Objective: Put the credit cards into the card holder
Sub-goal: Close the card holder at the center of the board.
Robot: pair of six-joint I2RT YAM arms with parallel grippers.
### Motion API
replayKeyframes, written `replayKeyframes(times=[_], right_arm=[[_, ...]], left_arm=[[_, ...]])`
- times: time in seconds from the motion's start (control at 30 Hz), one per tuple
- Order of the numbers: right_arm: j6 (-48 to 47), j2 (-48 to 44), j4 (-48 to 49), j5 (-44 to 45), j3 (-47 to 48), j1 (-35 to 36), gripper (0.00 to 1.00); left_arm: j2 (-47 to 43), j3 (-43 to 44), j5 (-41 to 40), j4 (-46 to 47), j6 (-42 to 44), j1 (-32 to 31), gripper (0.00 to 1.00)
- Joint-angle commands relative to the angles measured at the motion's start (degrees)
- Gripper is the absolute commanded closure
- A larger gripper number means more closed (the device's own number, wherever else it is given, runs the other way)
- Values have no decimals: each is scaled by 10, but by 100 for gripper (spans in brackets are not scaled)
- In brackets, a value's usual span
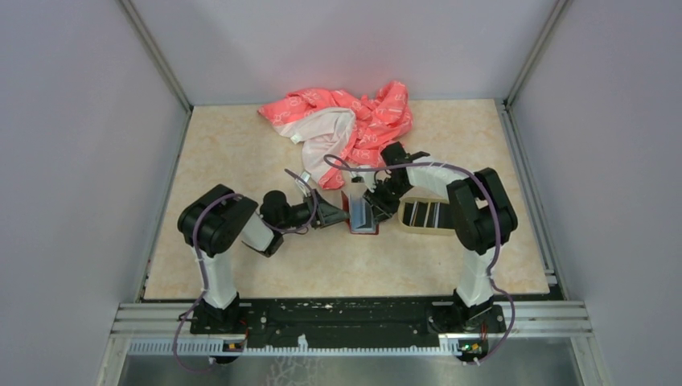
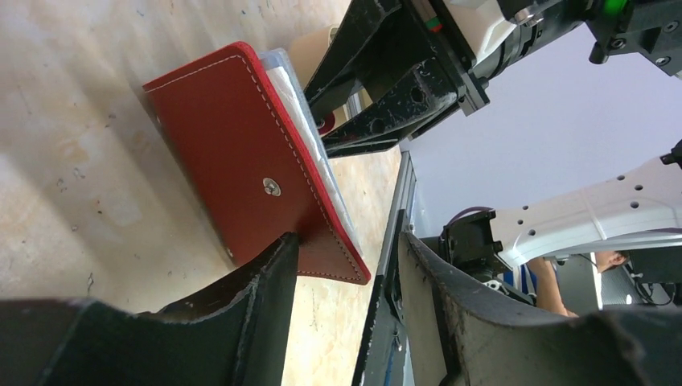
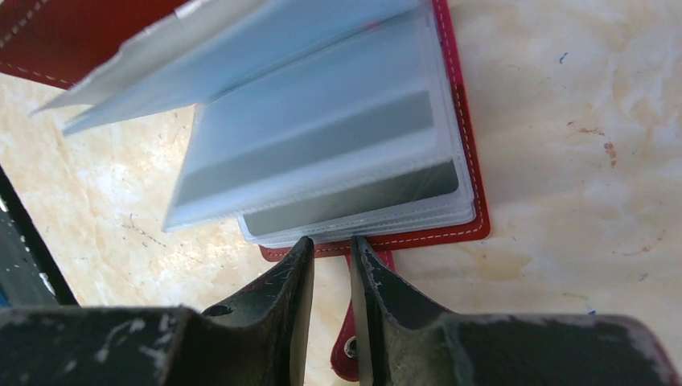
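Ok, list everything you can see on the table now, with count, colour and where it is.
card holder: one, dark red, open, mid-table between the grippers.
credit cards: a few, black with pale stripes, in the tray; another dark card sits in a clear holder sleeve.
tray: one, beige, right of the holder.
cloth: one, pink and white, crumpled at the far edge.
table: one, beige marbled.
left gripper: one, black, open, at the holder's raised cover.
right gripper: one, black, nearly shut, at the sleeves' edge.
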Motion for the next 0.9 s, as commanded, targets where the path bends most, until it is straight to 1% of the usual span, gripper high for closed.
replayKeyframes(times=[0.0,0.17,0.27,0.33,0.47,0.63,0.73,0.87], right_arm=[[12,20,8,-37,12,9,76],[34,22,29,-53,11,9,76],[57,25,46,-77,11,9,76],[72,23,51,-75,15,9,76],[60,-27,52,-13,14,4,74],[36,-104,59,-8,-8,-23,70],[26,-136,73,-31,-21,-40,69],[40,-154,97,-92,-39,-56,67]], left_arm=[[-25,14,12,-6,26,-4,44],[-37,23,13,-53,57,-7,42],[-31,34,17,-74,73,-11,41],[-25,44,18,-86,83,-14,41],[-22,60,15,-117,114,-19,40],[-18,83,1,-160,141,-27,42],[-13,93,-8,-175,149,-33,44],[-7,110,-11,-183,153,-44,45]])
